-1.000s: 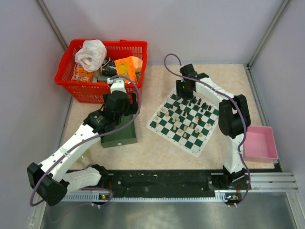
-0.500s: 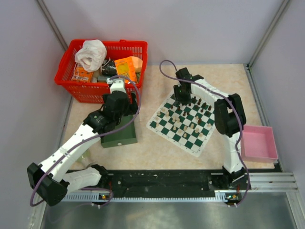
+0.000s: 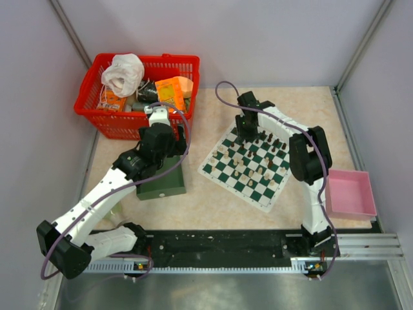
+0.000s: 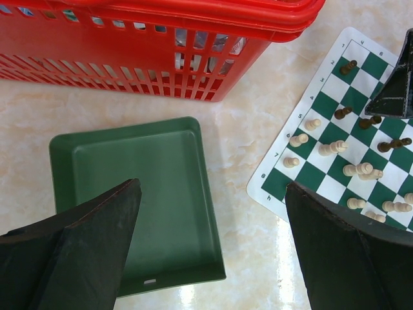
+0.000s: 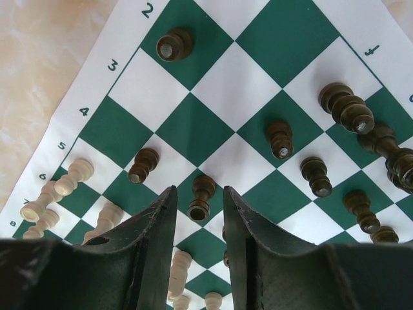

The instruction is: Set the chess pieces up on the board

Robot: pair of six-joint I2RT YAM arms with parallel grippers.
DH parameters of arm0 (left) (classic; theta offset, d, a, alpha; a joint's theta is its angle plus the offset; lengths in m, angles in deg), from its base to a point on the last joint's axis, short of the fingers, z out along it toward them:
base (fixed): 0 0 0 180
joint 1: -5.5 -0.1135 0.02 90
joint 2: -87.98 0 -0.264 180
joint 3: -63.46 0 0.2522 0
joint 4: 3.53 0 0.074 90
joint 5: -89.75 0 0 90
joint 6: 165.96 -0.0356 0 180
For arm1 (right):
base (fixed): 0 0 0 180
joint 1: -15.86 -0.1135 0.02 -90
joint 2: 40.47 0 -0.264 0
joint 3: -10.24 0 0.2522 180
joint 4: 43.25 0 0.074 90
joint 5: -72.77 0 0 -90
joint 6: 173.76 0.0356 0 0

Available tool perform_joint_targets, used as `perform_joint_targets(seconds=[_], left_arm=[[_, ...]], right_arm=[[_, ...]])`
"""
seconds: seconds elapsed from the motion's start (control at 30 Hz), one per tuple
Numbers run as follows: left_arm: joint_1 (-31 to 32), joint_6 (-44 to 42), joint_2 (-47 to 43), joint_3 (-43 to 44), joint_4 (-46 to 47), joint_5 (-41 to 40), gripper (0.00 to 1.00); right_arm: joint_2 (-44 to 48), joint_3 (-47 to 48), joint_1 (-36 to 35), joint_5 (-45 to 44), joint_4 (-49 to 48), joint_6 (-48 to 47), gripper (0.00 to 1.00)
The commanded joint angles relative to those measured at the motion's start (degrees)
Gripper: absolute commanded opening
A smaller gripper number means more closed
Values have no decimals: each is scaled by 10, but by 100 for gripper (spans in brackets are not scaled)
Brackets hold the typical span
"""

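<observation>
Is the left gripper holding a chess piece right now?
No, the left gripper is wide open above the green tray, and nothing sits between its fingers.

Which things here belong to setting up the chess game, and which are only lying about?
For the job:
- chess pieces, dark and cream
- board
- right gripper, low over the board

Only lying about:
- red basket full of odd items
- green tray
- pink tray
</observation>
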Motion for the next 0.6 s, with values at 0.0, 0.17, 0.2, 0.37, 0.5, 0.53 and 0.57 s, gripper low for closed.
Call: perform_joint_targets(seconds=[0.0,0.17,0.2,0.37,0.5,0.53,0.57], left_arm=[[-4,-1,-15,11,11,-12,99],[-4,0,-17,9,11,-12,99],[-4,1,-18,9,11,-12,99],[-5,1,-23,6,10,-13,99],[-5,2,-25,5,11,-12,99],[-4,2,-25,4,11,-12,99],[-5,2,-25,4,11,-12,99]], right_arm=[[-5,27,-6,-1,5,-2,35],[-6,21,-9,-1,9,-1,34],[-6,21,-10,-1,9,-2,34],[-5,16,-12,-3,8,-2,34],[-5,15,-12,-5,9,-2,33],[-5,15,-11,-5,9,-2,33],[-6,14,-11,-5,10,-3,33]])
